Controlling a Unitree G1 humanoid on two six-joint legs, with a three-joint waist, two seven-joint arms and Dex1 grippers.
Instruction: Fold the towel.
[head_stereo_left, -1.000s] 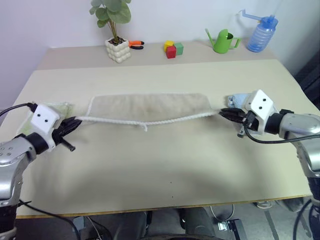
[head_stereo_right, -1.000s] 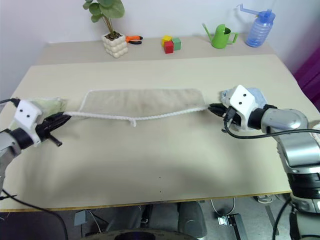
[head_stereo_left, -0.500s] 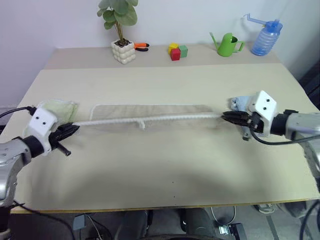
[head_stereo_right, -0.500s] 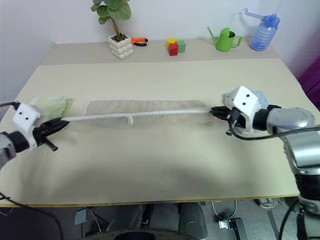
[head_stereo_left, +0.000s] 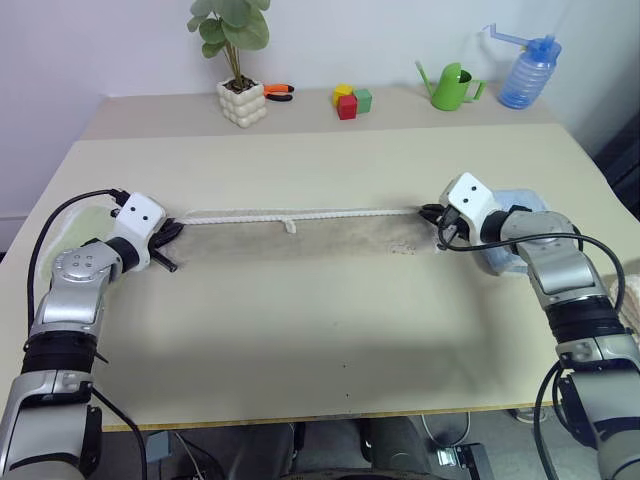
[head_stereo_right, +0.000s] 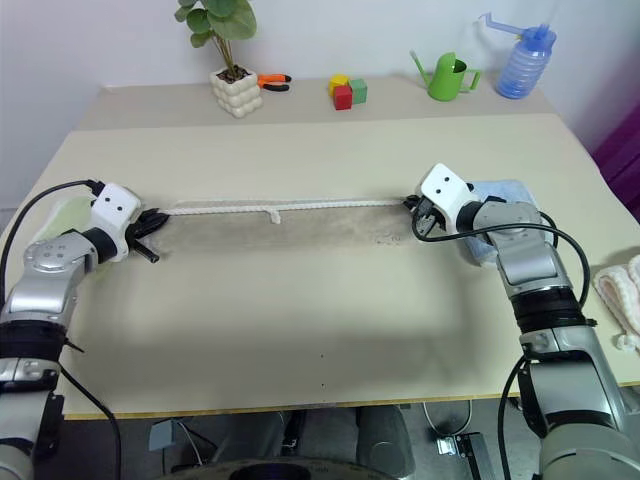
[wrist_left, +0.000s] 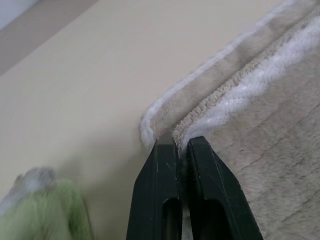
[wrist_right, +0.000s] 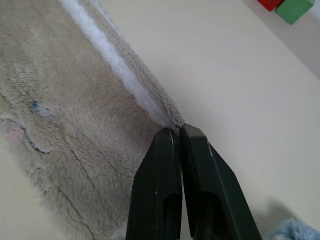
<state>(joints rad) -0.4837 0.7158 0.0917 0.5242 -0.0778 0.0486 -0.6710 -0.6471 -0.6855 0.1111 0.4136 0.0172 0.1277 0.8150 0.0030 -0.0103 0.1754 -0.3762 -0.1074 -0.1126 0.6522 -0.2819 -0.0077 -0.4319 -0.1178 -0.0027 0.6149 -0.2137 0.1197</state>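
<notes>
The beige towel (head_stereo_left: 300, 235) lies flat across the middle of the table as a long, narrow band in two layers, its white corded edge along the far side. My left gripper (head_stereo_left: 172, 232) is shut on the towel's left end; the left wrist view has its fingers (wrist_left: 165, 165) pinched on the corded corner of the upper layer of the towel (wrist_left: 260, 125). My right gripper (head_stereo_left: 432, 213) is shut on the right end, and its fingertips (wrist_right: 170, 145) clamp the corner of the towel (wrist_right: 75, 115) low over the tabletop.
A pale green folded towel (head_stereo_right: 55, 215) sits by my left arm and a light blue one (head_stereo_left: 515, 205) behind my right wrist. Along the far edge stand a potted plant (head_stereo_left: 240, 100), pliers (head_stereo_left: 275, 91), coloured blocks (head_stereo_left: 348, 100), a green watering can (head_stereo_left: 452, 85) and a blue bottle (head_stereo_left: 524, 70).
Both grippers have moved away from me and down, carrying the raised corded edge over to the towel's far side. The towel now lies doubled on the table.
</notes>
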